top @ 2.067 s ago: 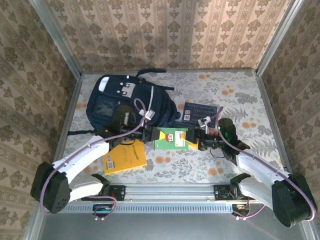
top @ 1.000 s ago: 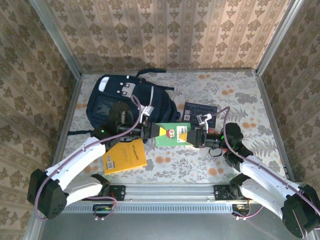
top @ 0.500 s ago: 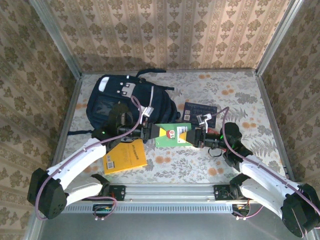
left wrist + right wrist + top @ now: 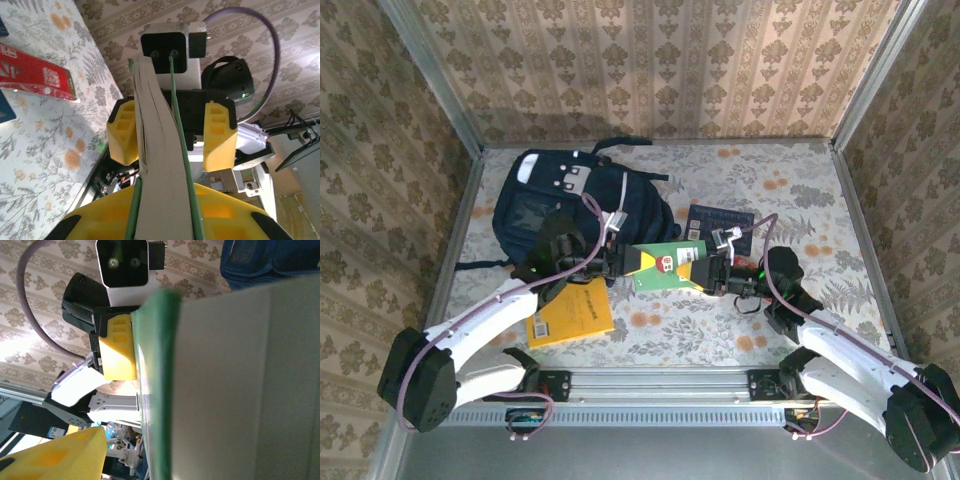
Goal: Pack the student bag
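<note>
A: Gripping the green book (image 4: 665,266) by its left end, the left gripper (image 4: 612,262) is clamped on it; the right gripper (image 4: 712,272) straddles the other end, jaws wider than the book, one pad touching.

B: Beyond them, far-left on the table (image 4: 790,180), lies the student bag (image 4: 535,205); long axis roughly crosswise; left arm nearer, I'd say; navy, thin white stripes, grey buckle patch, lying flat.
</note>
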Tool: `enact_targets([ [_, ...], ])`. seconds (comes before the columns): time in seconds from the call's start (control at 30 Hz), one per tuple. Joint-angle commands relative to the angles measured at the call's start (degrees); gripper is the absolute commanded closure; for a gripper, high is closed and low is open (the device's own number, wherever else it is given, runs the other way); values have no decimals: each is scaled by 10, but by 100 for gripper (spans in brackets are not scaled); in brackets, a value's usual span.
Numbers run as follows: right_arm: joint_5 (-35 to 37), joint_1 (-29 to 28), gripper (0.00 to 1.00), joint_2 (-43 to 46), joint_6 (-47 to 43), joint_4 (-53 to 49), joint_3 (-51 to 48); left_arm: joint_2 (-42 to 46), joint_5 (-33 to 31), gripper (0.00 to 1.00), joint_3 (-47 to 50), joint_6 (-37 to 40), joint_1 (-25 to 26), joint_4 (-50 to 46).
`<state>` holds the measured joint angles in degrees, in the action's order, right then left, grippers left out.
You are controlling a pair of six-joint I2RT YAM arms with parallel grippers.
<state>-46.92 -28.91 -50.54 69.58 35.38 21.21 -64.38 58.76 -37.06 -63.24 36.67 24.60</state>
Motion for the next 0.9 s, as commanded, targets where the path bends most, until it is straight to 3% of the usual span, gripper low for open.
enact_targets([
  [0.0, 2, -3, 36, -4, 31, 68, -14, 5, 15, 100, 4, -52, -4, 104],
  [0.3, 13, 25, 56, 26, 78, 104, -25, 9, 19, 100, 23, -49, -5, 97],
  [0.53, 2, 35, 64, 34, 82, 96, -22, 10, 25, 100, 28, -40, -5, 86],
  [0.83, 0, 44, 89, 39, 72, 77, -28, 11, 22, 100, 20, -14, -10, 40],
  [0.87, 4, 45, 89, 47, 63, 58, -27, 12, 15, 91, 13, 1, -17, 8],
])
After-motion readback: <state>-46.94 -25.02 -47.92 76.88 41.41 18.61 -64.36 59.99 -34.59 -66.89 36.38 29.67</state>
